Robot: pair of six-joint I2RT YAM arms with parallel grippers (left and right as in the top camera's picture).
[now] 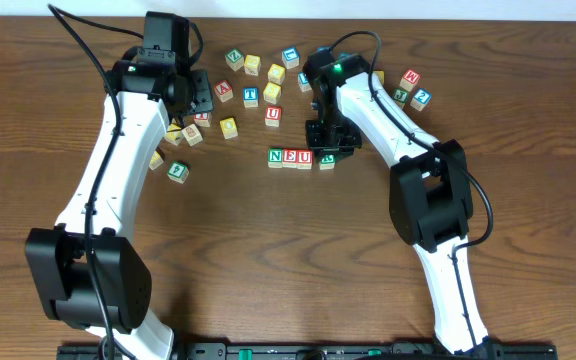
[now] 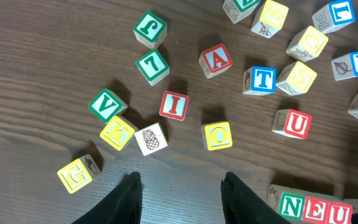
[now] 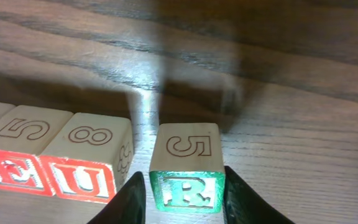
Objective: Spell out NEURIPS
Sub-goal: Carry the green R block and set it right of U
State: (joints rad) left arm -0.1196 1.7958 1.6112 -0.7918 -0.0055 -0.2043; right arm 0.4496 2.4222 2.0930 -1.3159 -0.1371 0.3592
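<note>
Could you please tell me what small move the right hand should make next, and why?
Probably open the right hand wider and lift straight up: the R cube rests on the table in line beside the U cube, with the fingers flanking it.

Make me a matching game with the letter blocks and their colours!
Blocks:
1. I block
2. R block
3. T block
4. O block

Colours:
a. yellow
b. green
c. red
d. blue

Pairs: 1-c, 2-b, 3-d, 4-a
</note>
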